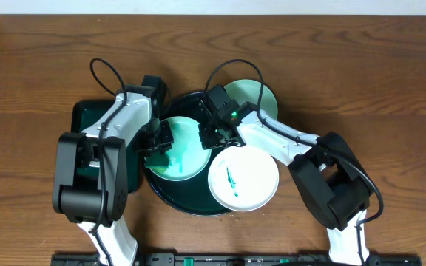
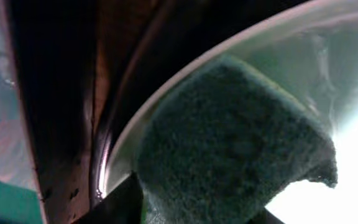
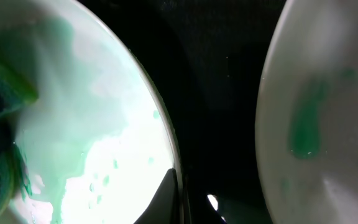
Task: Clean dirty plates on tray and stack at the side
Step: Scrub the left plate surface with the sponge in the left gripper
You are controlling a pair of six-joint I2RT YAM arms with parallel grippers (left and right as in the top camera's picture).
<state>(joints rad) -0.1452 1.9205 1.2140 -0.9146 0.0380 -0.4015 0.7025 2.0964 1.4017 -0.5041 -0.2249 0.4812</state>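
A mint-green plate [image 1: 186, 151], smeared with green, lies on the round black tray [image 1: 170, 198]. My left gripper [image 1: 161, 140] holds a dark green sponge [image 2: 229, 137] against this plate [image 2: 303, 56]; the sponge fills the gap between both fingers. My right gripper [image 1: 210, 134] is shut on the same plate's right rim, with one finger [image 3: 166, 199] lying over the edge. The smeared plate [image 3: 104, 124] fills the left of the right wrist view. A white plate [image 1: 244, 179] with a green smear rests on the tray's right rim. Another mint-green plate [image 1: 256, 96] sits at the back right.
A rectangular dark green tray [image 1: 83, 118] lies under the left arm, left of the round tray. Wooden table [image 1: 361, 66] stretches all round. The white plate [image 3: 328, 124] stands close to the right of my right gripper [image 3: 179, 177], with bare black tray [image 3: 216, 93] between.
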